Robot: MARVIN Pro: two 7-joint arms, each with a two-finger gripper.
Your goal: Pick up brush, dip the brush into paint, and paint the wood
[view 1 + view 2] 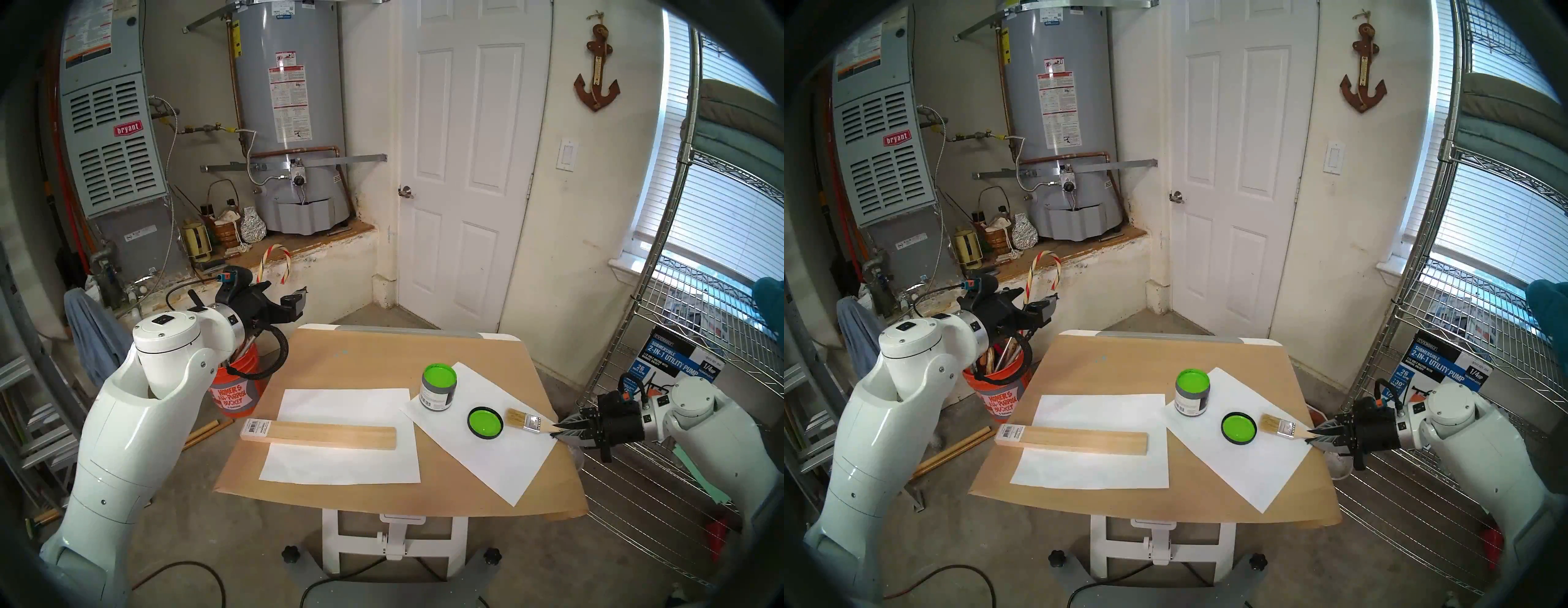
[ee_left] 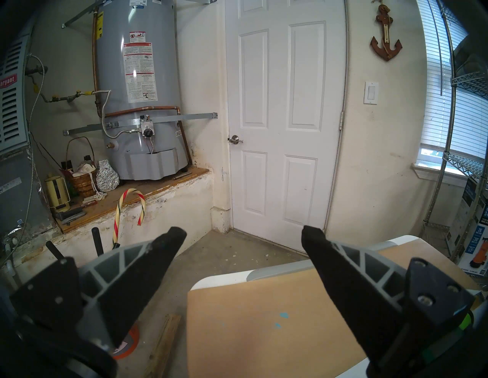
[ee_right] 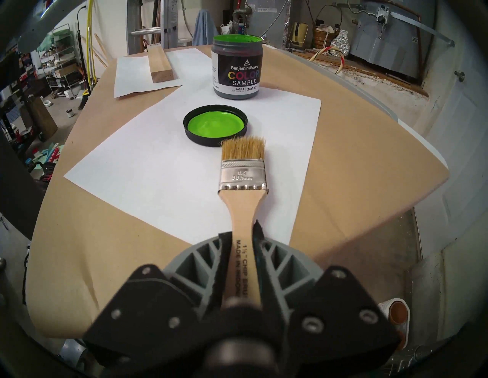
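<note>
The brush (image 1: 528,421) (image 3: 243,174) lies flat over a white sheet near the table's right edge, its pale tan bristles clean and pointing at the lid. My right gripper (image 1: 559,429) (image 3: 239,232) is shut on its wooden handle, both pads against the sides. Lime-green paint fills the open jar (image 1: 439,388) (image 3: 236,67) and coats the black lid (image 1: 485,422) (image 3: 215,128) lying beside it. The wood (image 1: 322,435) (image 3: 159,64) rests on another white sheet at the left, barcode sticker at its left end. My left gripper (image 1: 299,297) (image 2: 244,233) hangs open and empty off the table's far left corner.
The table (image 1: 360,352) is covered in brown paper. An orange bucket (image 1: 235,390) with sticks stands on the floor at its left. A wire shelf (image 1: 679,339) stands close behind my right arm. A water heater and a door are at the back.
</note>
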